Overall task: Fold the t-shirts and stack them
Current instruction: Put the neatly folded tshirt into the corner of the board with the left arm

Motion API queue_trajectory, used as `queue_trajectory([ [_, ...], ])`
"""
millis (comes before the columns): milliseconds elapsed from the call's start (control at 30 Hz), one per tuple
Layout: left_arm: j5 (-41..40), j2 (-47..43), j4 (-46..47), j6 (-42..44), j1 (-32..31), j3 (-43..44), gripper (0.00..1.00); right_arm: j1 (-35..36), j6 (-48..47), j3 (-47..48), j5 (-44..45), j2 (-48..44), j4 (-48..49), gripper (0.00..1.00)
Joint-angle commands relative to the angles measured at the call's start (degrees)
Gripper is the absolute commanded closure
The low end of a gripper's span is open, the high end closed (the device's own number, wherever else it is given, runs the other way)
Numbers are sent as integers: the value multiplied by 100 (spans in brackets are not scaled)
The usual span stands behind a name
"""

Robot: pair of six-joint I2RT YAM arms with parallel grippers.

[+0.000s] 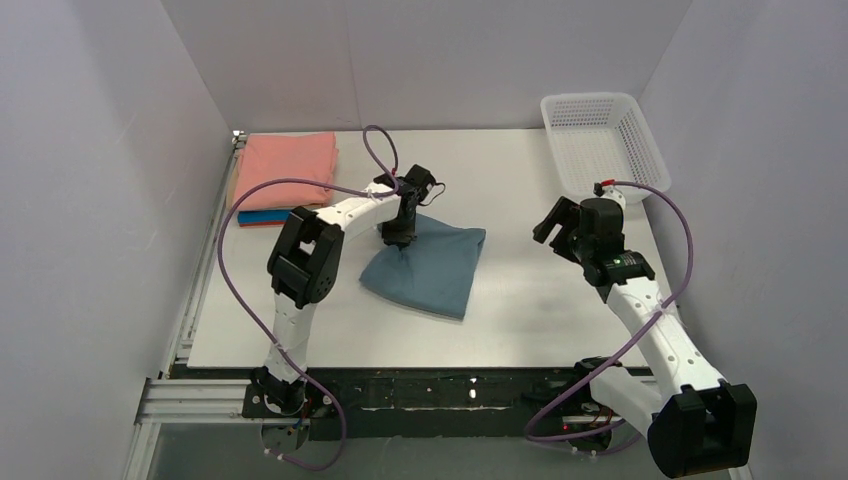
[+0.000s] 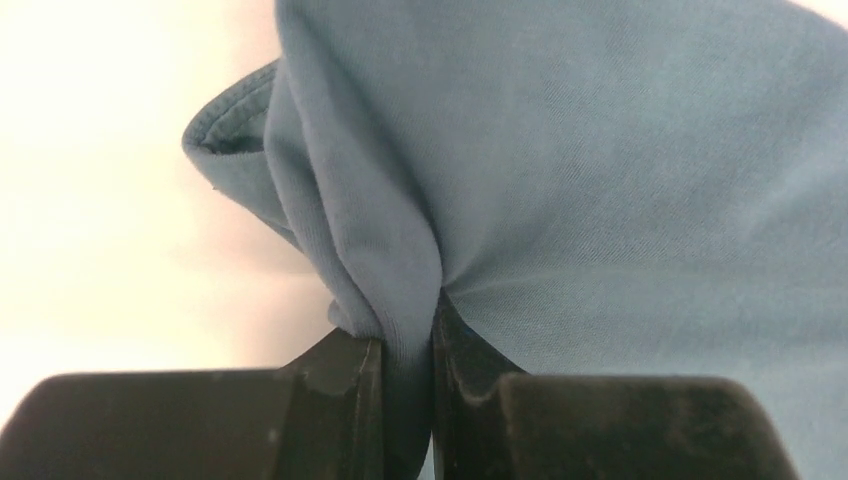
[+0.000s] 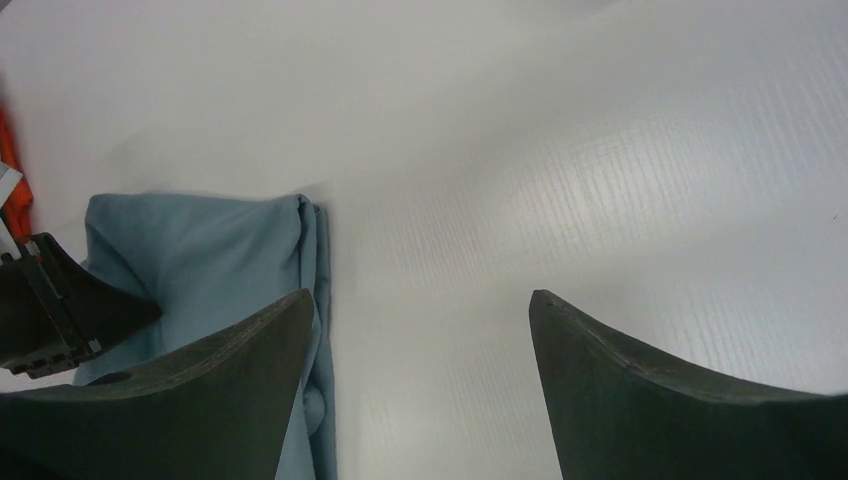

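Note:
The dusty blue-grey t-shirt [image 1: 432, 266] lies folded in the middle of the table. My left gripper [image 1: 397, 236] is shut on its far left corner, and the cloth bunches between the fingers in the left wrist view [image 2: 408, 340]. A stack of folded shirts sits at the back left: salmon-pink [image 1: 286, 170] on top, orange [image 1: 262, 214] and bright blue [image 1: 248, 219] edges below. My right gripper [image 1: 556, 232] is open and empty, hovering right of the blue-grey shirt [image 3: 210, 260] over bare table [image 3: 600, 180].
A white mesh basket [image 1: 604, 145] stands at the back right corner. White walls enclose the table on three sides. Purple cables loop over both arms.

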Motion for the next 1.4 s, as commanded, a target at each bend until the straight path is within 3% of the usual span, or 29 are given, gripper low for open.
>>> queue_trajectory([
  [0,-1627,109,-1035,1208,147,512,100,-59,-119,146,-85,122,290,14],
  [200,-2291,128,-746,2284,335,1130,100,-72,-284,323,-246,302,307,14],
  [467,-2513,130,-415,3419,887,1854,100,-89,-567,611,-398,556,196,16],
  [700,-2262,55,-387,3746,1396,2510,100,-98,-729,667,-404,672,143,17],
  [1167,-2386,168,-462,4667,1573,3888,100,-107,-756,845,-564,918,-94,20],
  [1367,-2232,-64,-445,4635,1639,4171,100,-107,-725,892,-654,1022,-99,21],
])
